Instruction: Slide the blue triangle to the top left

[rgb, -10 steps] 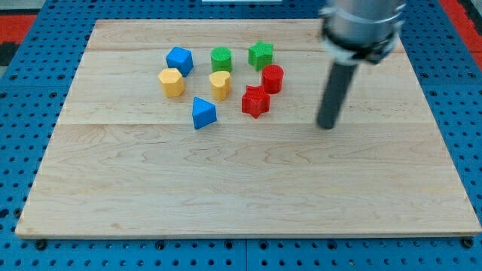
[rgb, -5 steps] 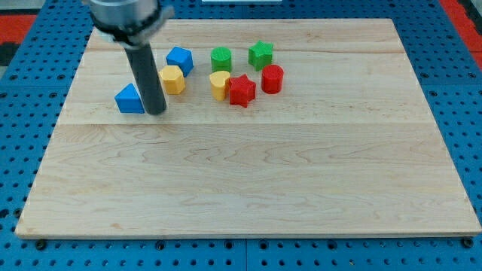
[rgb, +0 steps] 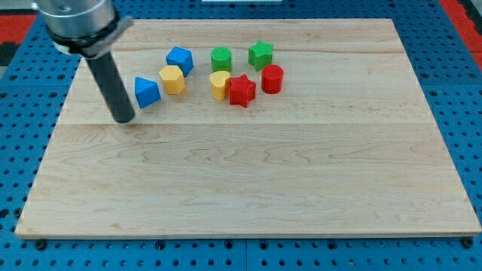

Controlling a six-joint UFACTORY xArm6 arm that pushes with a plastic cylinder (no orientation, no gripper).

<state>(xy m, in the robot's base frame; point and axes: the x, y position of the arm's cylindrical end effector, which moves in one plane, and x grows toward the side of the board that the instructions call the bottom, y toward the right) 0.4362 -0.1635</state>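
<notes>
The blue triangle [rgb: 146, 92] lies on the wooden board [rgb: 248, 188], left of centre in the upper part, just left of the yellow hexagon [rgb: 172, 79]. My tip [rgb: 123, 119] rests on the board just below and left of the blue triangle, close to it; whether they touch is unclear. The rod rises up and to the left from the tip.
A blue block [rgb: 179, 59], a green round block [rgb: 221, 59], a green star [rgb: 260, 54], a yellow heart [rgb: 219, 84], a red star [rgb: 242, 90] and a red cylinder [rgb: 272, 78] cluster to the right of the triangle. The board's top left corner [rgb: 102, 26] lies above the rod.
The blue triangle went left from the middle, then back right and up beside the yellow hexagon. The red star moved left against the yellow heart. My tip crossed from right to left.
</notes>
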